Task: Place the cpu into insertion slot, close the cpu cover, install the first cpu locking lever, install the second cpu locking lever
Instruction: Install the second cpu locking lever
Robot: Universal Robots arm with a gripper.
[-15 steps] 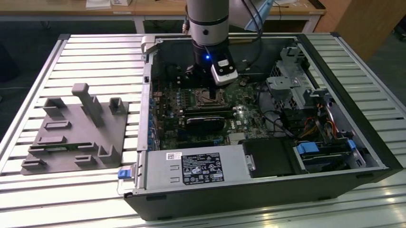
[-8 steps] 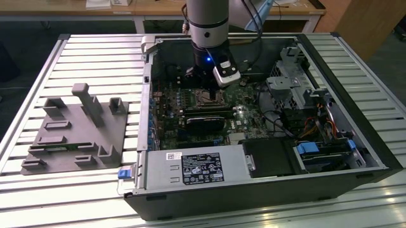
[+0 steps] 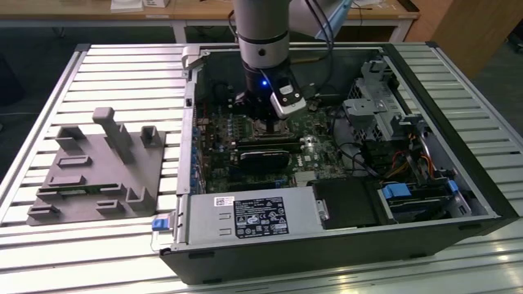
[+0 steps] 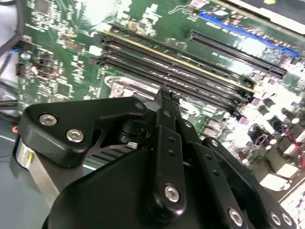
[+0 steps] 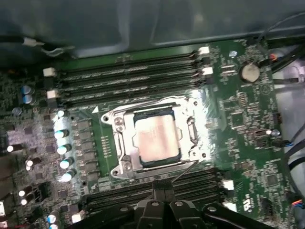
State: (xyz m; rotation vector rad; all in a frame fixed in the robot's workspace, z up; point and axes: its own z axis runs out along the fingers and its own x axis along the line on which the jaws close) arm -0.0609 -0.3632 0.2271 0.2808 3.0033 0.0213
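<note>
In the first wrist view the cpu (image 5: 156, 138) lies flat in the insertion slot (image 5: 117, 168), its pale metal face up. The cpu cover (image 5: 125, 143) lies down around it as a silver frame. A thin locking lever (image 5: 187, 170) runs slantwise from the socket's corner toward my fingertips. My gripper (image 5: 160, 185) is shut, its tips together just beside the socket and close to that lever; whether they touch it is unclear. The second wrist view shows the gripper (image 4: 164, 95) with both fingers pressed together above the board. In the exterior view the gripper (image 3: 266, 124) reaches down inside the computer case.
Long black memory slots (image 5: 128, 76) flank the socket on two sides. A black graphics card (image 3: 266, 156), a power supply (image 3: 245, 217) and a drive cage (image 3: 376, 110) crowd the case. A grey fixture (image 3: 98, 165) stands on the slatted table at the exterior view's left.
</note>
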